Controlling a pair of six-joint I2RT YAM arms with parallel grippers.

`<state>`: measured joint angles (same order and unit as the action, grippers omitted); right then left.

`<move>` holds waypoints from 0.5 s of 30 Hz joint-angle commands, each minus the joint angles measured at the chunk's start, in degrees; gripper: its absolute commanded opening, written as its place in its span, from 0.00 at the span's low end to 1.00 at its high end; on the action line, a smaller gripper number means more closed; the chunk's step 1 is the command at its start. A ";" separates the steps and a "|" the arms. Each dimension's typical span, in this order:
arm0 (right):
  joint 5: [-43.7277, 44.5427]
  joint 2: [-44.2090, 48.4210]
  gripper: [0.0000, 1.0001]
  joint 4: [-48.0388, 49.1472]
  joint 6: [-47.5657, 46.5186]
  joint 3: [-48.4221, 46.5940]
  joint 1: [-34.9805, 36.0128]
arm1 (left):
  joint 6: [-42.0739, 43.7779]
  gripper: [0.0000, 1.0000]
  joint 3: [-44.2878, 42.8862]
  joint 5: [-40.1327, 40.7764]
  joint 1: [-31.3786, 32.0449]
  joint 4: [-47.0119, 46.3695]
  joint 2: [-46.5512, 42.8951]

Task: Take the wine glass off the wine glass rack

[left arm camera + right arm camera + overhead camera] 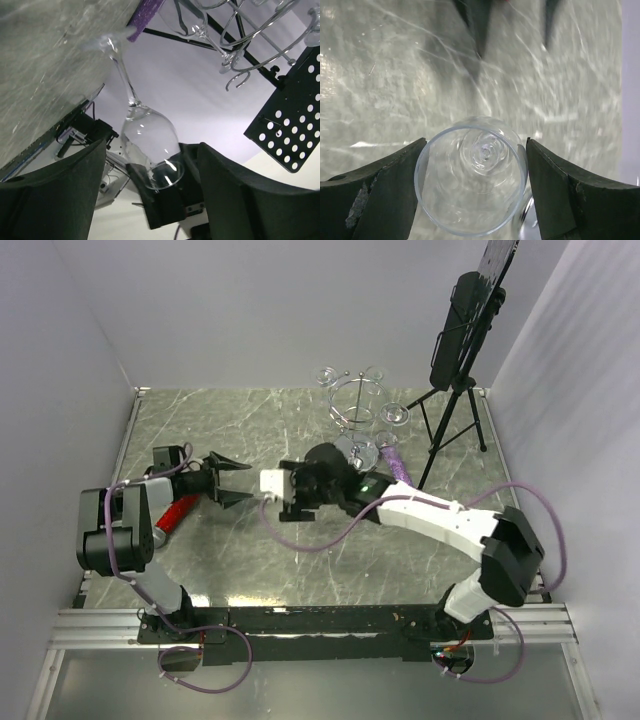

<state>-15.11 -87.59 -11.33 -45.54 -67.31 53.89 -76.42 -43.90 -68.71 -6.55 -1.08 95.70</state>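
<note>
The wine glass [472, 175] is held tilted in the air above the marble table [250, 430]. My right gripper [476, 150] is shut on its bowl, one finger against each side of the rim. In the top view the right gripper [335, 462] covers the glass, just in front of the chrome wine glass rack [352, 405]. The rack's wire loops [260, 30] still carry other glasses [200, 25]. My left gripper [250, 482] is open and empty, to the left of the glass and pointing at it [150, 145].
A black tripod stand [455, 405] with a perforated panel [295, 115] stands at the back right, beside the rack. A purple object [392, 458] lies by the rack's base. A red object [178, 510] lies by the left arm. White walls close in the table.
</note>
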 commanded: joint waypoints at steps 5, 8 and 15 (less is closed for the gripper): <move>0.35 15.67 0.40 -14.49 18.90 -3.90 -11.33 | 5.23 0.75 0.22 2.70 -2.07 2.93 -3.15; 0.87 22.62 0.40 -16.17 20.66 0.93 -15.20 | 7.15 0.75 -0.66 2.88 -2.68 3.89 -2.54; 1.58 34.23 0.40 -16.71 24.44 11.75 -24.26 | 14.81 0.75 -4.70 4.81 -3.74 9.34 -0.78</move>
<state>-13.98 -57.17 -28.69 -24.75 -59.94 32.86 -66.70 -45.56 -65.19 -9.76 5.50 94.56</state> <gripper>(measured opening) 0.816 0.746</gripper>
